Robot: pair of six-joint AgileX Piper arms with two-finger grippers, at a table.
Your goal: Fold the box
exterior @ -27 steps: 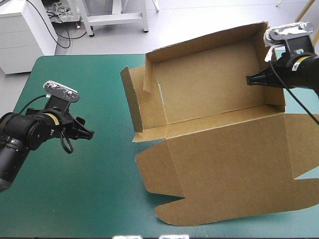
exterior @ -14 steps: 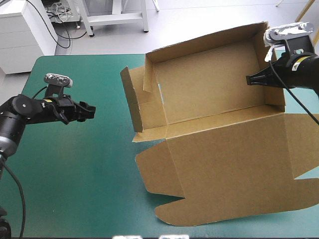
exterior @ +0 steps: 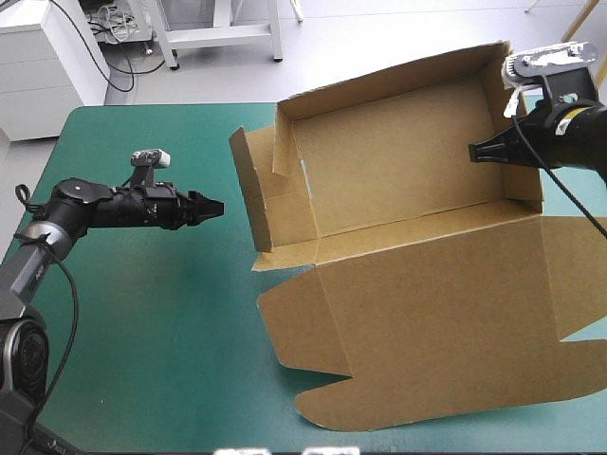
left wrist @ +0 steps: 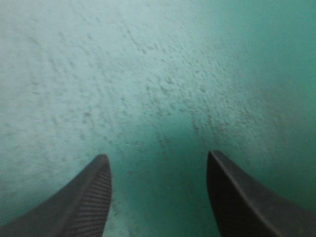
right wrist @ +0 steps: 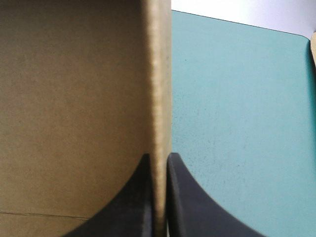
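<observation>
The brown box [exterior: 398, 161] stands as an open tray at the table's far right, its lid [exterior: 436, 322] lying flat toward the near edge. Its left end flap [exterior: 248, 190] stands upright, splayed outward. My right gripper [exterior: 474, 152] is inside the tray by the right wall. In the right wrist view this gripper [right wrist: 158, 155] is shut on the box, the thin wall edge [right wrist: 159, 89] rising between the fingers. My left gripper [exterior: 211, 207] hovers just left of the end flap, apart from it. The left wrist view shows that gripper [left wrist: 158, 155] open over bare teal-green cover [left wrist: 148, 74].
Teal-green cover [exterior: 161, 322] shows across the table's left half, under and around the left arm. The box's lid reaches past the high view's right edge. The table's far edge runs close behind the tray.
My left arm has stretched out to the right, bringing its gripper from the table's left side to just short of the box's left flap. The right gripper and box have not moved.
</observation>
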